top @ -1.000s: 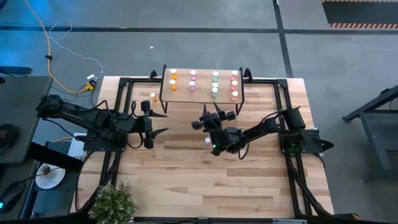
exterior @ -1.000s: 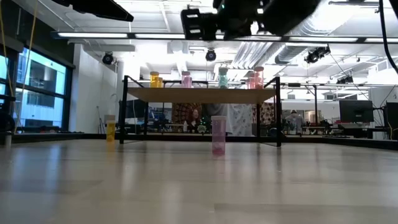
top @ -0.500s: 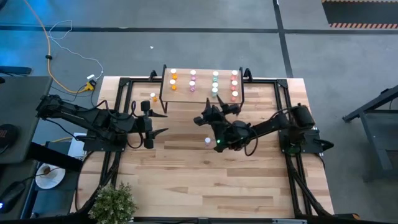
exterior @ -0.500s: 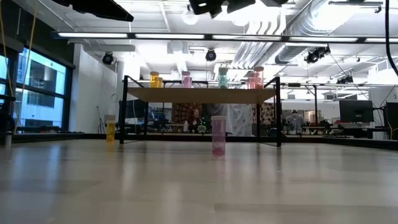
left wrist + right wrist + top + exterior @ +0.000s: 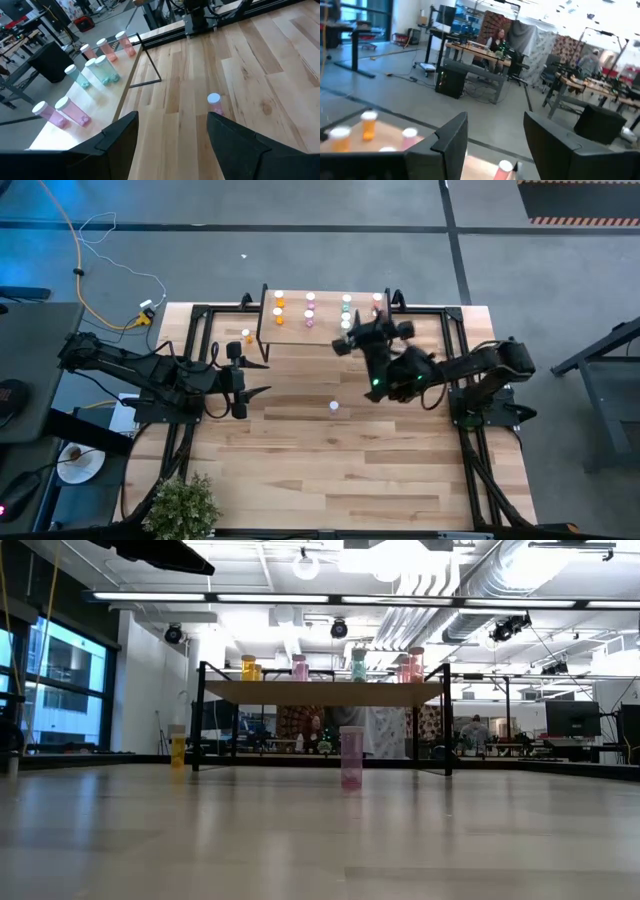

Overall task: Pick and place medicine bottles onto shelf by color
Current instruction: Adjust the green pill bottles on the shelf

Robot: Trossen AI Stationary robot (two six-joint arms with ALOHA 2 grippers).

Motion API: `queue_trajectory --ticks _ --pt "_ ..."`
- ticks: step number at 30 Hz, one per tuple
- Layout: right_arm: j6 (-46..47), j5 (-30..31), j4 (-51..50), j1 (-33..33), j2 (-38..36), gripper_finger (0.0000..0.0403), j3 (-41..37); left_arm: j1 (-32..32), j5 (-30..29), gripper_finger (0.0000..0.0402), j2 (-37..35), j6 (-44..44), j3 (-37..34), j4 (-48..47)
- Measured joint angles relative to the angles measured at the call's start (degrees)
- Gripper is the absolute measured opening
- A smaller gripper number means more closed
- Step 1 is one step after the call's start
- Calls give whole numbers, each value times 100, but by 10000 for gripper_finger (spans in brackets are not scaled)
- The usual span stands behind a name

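Bottles (image 5: 311, 311) mostly sit sorted on the shelf (image 5: 262, 330) at the far edge, but a pink one (image 5: 334, 406) stands upright mid-table and an orange one (image 5: 247, 336) just left of the shelf. Right gripper (image 5: 372, 332) hangs open and empty over the shelf's near right corner. Left gripper (image 5: 262, 380) waits open at left, the pink bottle ahead beyond its right finger's tip, so I'd guess it's better placed.

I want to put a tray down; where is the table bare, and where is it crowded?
Bare: the wide near half of the table, below the pink bottle. Crowded: the shelf, full of bottles, with the right end effector over it.
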Motion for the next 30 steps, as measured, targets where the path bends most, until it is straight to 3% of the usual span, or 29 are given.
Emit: queue_trajectory --ticks 12,23,30 --pt "230 -13 -946 -501 -685 185 118 0 16 225 1 -11 0 0" --pt "-365 -1001 -2633 -845 -694 185 243 2 -7 225 1 7 0 2" --pt "-467 -828 -2731 -1229 -793 185 339 1 -2 225 1 148 0 13"
